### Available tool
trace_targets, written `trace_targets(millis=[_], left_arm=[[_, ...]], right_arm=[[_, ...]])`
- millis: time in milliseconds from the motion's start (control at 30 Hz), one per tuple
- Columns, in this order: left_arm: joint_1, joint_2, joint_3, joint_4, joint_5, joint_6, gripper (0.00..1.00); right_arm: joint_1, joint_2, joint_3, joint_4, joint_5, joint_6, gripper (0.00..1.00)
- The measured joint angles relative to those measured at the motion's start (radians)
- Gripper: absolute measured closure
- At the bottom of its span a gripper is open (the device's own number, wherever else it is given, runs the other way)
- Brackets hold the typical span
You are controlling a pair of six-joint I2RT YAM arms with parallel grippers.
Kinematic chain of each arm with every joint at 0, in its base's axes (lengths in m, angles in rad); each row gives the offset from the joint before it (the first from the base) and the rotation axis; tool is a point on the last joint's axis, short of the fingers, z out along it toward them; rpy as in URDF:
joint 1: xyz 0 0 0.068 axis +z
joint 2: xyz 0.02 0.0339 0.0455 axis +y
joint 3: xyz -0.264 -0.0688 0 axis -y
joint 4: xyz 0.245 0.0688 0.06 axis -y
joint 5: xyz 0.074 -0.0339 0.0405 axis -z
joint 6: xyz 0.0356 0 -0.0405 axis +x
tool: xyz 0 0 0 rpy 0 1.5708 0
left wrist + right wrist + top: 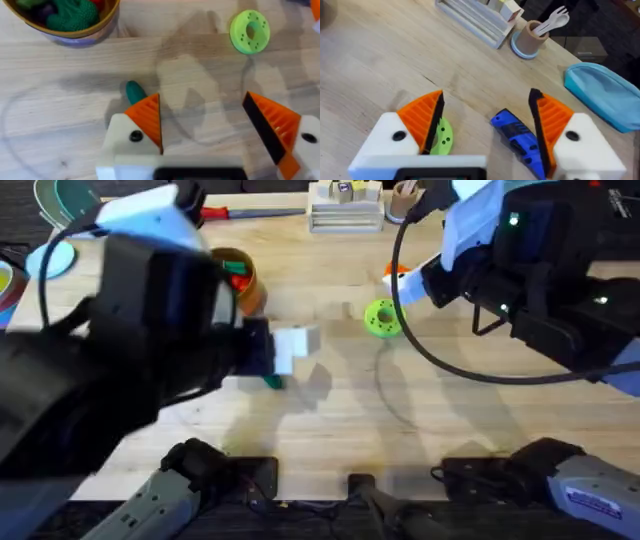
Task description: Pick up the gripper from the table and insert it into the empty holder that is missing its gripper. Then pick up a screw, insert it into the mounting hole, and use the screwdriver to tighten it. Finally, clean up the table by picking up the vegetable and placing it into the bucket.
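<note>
The left ribbed orange pad is near the smooth dark-green vegetable [134, 92] on woodgrain.

We see a pale wooden tabletop [330, 405] with a fine straight grain running across it, evenly lit, with soft grey shadows pooled near its centre. At twelve o'clock along its far edge stands a white slatted plastic rack [345, 210] holding small blocks, and just beside it at one o'clock a tan round cup [527, 42] with white plastic cutlery standing in it. At about two o'clock in the right wrist view lies a light blue soft fabric pouch [602, 95]. Beyond the tabletop's far edge the room is dark.
</note>
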Motion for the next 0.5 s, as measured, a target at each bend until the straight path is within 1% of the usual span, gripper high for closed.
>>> trace_targets(millis=[167,333,367,500], left_arm=[[0.000,0.093,0.023,0.010,0.004,-0.090,0.008],[0.000,0.152,0.023,-0.051,0.008,-0.158,0.008],[0.000,0.160,0.023,-0.060,0.008,-0.183,0.008],[0.000,0.186,0.023,-0.129,-0.021,-0.354,0.008]], right_arm=[[0.000,0.000,0.000,0.000,0.000,0.000,0.015],[0.000,0.000,0.000,0.000,0.000,0.000,0.015],[0.000,0.000,0.000,0.000,0.000,0.000,0.015],[0.000,0.000,0.000,0.000,0.000,0.000,0.015]])
